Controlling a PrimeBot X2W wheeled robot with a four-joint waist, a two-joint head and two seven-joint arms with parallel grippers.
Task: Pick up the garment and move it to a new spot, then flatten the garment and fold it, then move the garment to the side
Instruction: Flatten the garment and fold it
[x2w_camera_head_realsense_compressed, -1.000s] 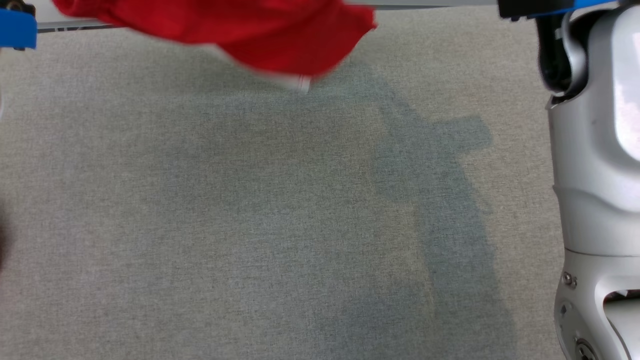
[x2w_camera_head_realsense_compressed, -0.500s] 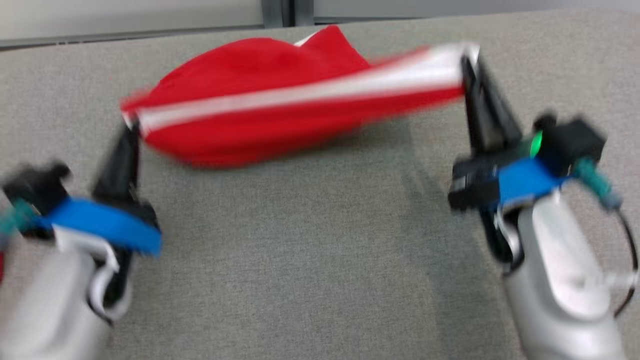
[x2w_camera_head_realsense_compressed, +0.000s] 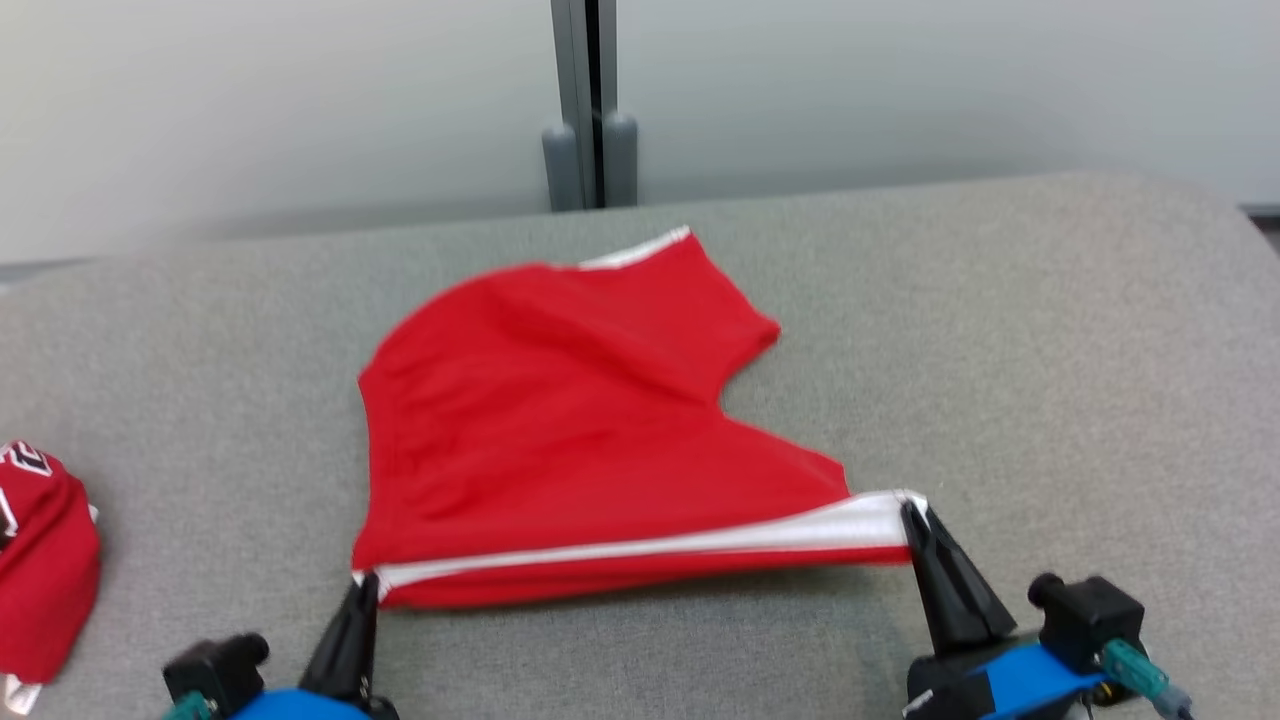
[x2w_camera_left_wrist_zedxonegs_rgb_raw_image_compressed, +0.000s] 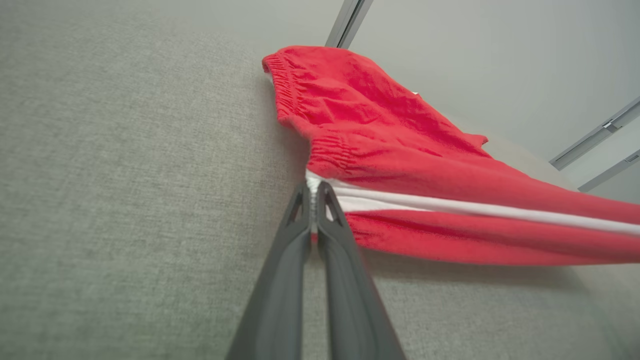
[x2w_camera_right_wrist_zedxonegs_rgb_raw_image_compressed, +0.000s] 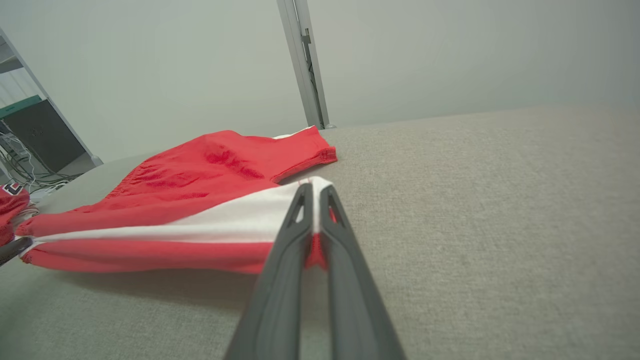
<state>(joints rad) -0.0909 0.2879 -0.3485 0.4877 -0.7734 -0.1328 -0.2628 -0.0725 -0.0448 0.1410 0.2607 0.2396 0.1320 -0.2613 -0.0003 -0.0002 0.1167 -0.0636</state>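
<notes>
Surface: grey woven upholstery (x2w_camera_head_realsense_compressed: 1050, 330), matte and slightly nubbly, with a rounded far edge; it looks grippy enough to drag on cloth.
Backdrop: plain pale wall, split by a grey metal post (x2w_camera_head_realsense_compressed: 592, 110).
Garment: red shorts (x2w_camera_head_realsense_compressed: 560, 430), spread in the middle of the surface, the far leg lying flat and the near edge raised just off the cloth with a shadow beneath.
Left gripper (x2w_camera_head_realsense_compressed: 362, 590): fingers pressed together, pinching the waistband corner where the white stripe (x2w_camera_head_realsense_compressed: 650, 545) begins.
Right gripper (x2w_camera_head_realsense_compressed: 912, 515): fingers likewise closed tight on the stripe's other end, at the leg hem.
Why held so: the two pinches sit well apart, so the side seam runs taut between them; my guess is that this tension is meant to lay the shorts out smooth for flattening.
Fabric: thin, soft knit with a dull sheen and shallow creases across the panel; gathered elastic puckers at the waist (x2w_camera_left_wrist_zedxonegs_rgb_raw_image_compressed: 287, 95).
Shape: roughly triangular as it lies, with a notch between the legs.
Stage: moved and mostly laid down, I'd judge; flattening under way, folding not yet begun.
Neighbour: another red garment (x2w_camera_head_realsense_compressed: 40, 560), bunched at the left edge, well apart.
</notes>
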